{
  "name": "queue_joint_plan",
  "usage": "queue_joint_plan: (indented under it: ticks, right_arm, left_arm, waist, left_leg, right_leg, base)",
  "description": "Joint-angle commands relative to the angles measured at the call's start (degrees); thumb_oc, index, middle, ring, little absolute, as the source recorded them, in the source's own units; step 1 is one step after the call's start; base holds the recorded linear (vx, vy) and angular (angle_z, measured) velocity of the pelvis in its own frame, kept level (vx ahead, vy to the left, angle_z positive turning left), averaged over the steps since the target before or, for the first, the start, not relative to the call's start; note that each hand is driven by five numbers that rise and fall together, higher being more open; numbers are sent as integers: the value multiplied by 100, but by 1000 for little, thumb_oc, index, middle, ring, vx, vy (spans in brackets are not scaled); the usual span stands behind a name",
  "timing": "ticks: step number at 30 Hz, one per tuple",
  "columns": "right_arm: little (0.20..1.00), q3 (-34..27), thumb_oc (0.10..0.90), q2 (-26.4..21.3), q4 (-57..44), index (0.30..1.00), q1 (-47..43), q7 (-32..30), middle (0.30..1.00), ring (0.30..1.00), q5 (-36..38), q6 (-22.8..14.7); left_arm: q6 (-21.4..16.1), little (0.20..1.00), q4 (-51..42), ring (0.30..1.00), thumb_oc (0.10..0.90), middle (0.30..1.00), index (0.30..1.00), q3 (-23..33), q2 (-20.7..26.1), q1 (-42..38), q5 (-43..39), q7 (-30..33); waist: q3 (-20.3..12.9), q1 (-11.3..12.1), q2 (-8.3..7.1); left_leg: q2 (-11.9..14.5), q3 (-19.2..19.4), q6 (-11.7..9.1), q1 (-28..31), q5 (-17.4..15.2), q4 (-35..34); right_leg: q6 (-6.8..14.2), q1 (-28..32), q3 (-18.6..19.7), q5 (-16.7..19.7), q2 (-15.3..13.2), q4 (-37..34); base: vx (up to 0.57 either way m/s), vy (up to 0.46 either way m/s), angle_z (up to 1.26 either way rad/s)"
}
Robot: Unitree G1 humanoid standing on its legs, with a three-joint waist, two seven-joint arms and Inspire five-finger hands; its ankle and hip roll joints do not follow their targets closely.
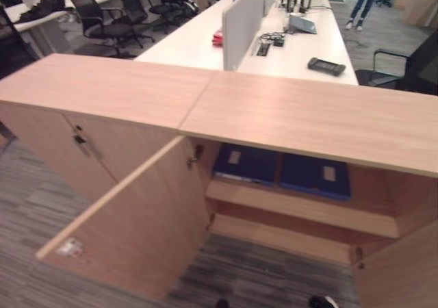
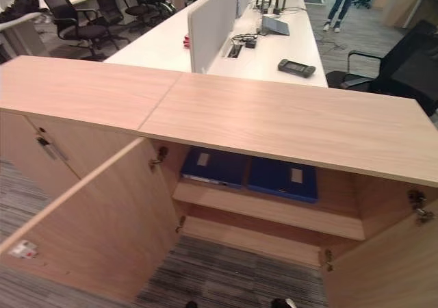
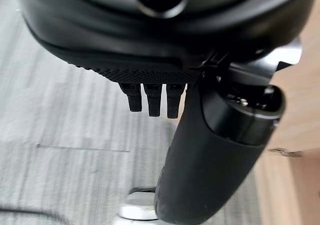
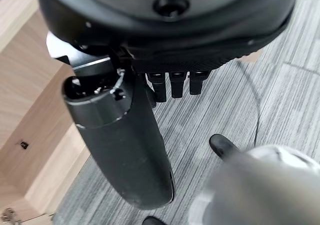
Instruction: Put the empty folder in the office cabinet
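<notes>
Left eye view: two blue folders (image 1: 280,168) lie on the open cabinet (image 1: 301,120) shelf. My left hand (image 3: 210,150) and right hand (image 4: 120,145) hang relaxed, empty; I'd swing the doors shut gently.

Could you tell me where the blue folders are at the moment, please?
In the eye views, two blue folders lie flat, side by side, on the upper shelf of the open office cabinet, under its wooden top.

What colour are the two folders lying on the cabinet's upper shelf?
Both folders are dark blue, each with a small pale label; clearest in the right eye view.
</notes>
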Motion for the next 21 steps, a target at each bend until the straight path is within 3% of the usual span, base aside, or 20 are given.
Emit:
queue_joint_plan:
  ticks: [1, 8, 21]
  right_arm:
    - [900, 188, 800, -314, -139, 900, 3, -137, 900, 900, 139, -145]
    - [900, 358, 800, -340, -120, 900, 138, -148, 900, 900, 163, -139]
    - [900, 342, 800, -349, -91, 900, 125, -213, 900, 900, 234, -205]
  left_arm:
    - [-143, 900, 279, 900, 800, 900, 900, -246, -203, -427, -12, -45]
    - [-157, 900, 53, 900, 800, 900, 900, -577, -184, -673, 72, 29]
    - [-128, 900, 172, 900, 800, 900, 900, -625, -284, -662, 46, -3]
  waist:
    - [-126, 15, 235]
    - [-69, -17, 154]
    - [-103, -67, 165]
  left_leg:
    - [-304, -303, 178, -31, -497, -54]
    - [-114, -436, 32, -112, -429, -54]
    - [-4, -470, -60, -30, -412, -54]
  right_leg:
    - [-23, -617, 238, 218, 251, 149]
    - [-187, -574, 162, 81, 537, 20]
    - [-332, -453, 125, -102, 738, 2]
  base:
    - [4, -60, -11]
    - [-20, -120, -3]
    - [4, -49, 4]
